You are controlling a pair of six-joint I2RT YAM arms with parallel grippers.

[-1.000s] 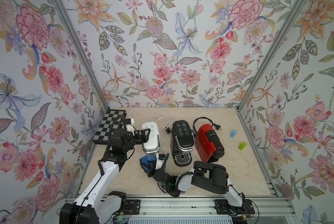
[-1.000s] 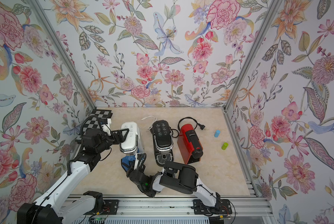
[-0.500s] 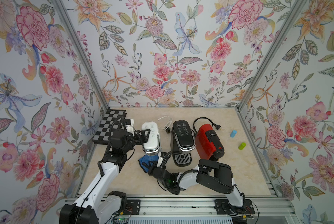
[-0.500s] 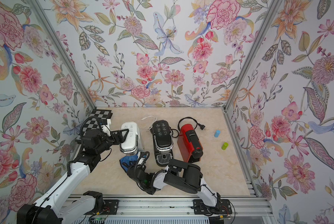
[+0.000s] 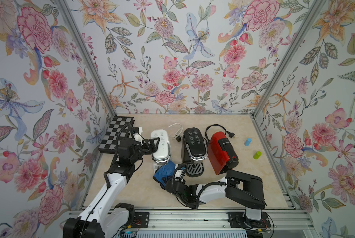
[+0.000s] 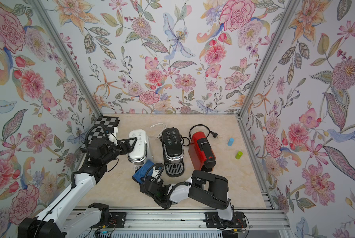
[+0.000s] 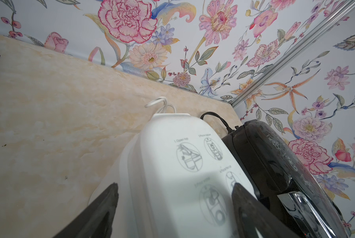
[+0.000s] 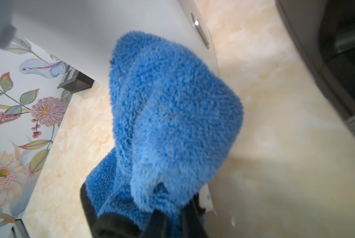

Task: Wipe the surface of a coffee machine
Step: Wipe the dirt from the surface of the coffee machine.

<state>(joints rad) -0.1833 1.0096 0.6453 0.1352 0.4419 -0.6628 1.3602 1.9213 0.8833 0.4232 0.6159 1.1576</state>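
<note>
Right wrist view: my right pincer [image 8: 152, 222], clamped on the blue cloth [image 8: 172, 113], has slid right, low by the white coffee machine [image 5: 162, 148], so I judge wiping underway; left pincer [image 7: 174, 208] gapes wide beside it.

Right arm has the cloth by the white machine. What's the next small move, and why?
Probably ease the right gripper up, pressing the blue cloth onto the white coffee machine's front: the cloth is clamped, low by its base, contact unclear.
</note>
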